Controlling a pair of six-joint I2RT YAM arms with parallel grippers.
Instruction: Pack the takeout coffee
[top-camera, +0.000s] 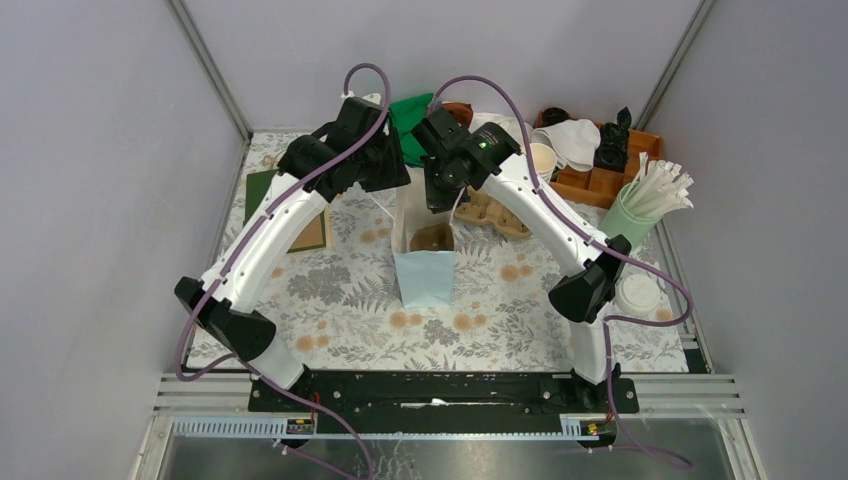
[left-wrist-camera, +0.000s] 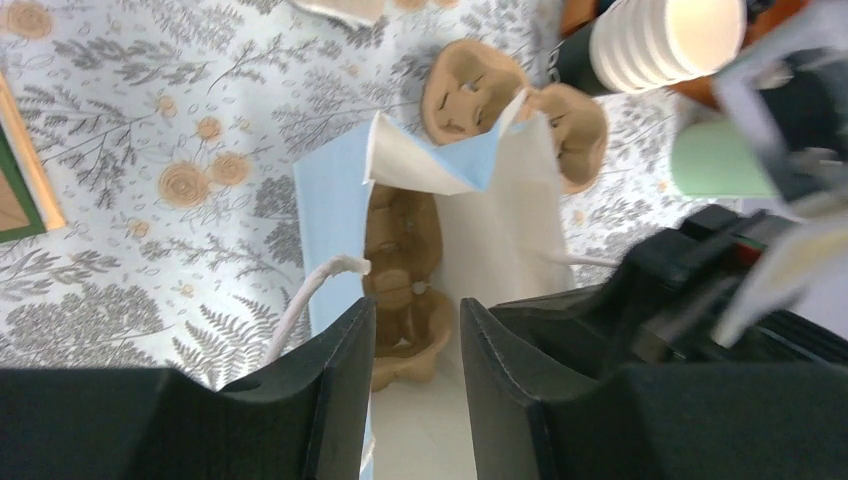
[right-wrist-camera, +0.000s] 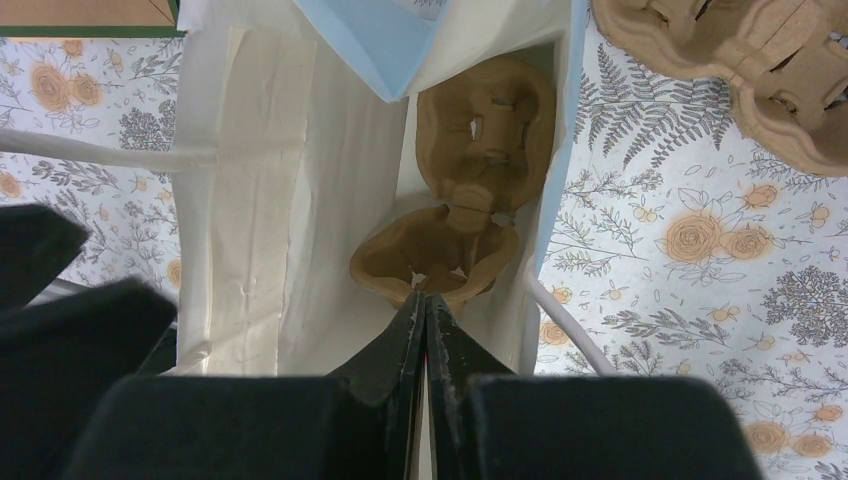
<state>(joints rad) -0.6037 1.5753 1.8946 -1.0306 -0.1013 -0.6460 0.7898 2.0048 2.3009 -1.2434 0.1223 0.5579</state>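
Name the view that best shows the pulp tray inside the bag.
Right wrist: it looks straight down the open bag, showing the pulp tray nearly whole. Left wrist shows part, cut by the bag's flap and the left pincer. Top external shows only a brown patch.

We held our left arm (top-camera: 270, 225) and right arm (top-camera: 545, 215) arched forward and inward, wrists close together and tipped downward. Our left tool (left-wrist-camera: 415, 310) had its jaws parted; our right tool (right-wrist-camera: 425, 305) had its fingers pressed together.
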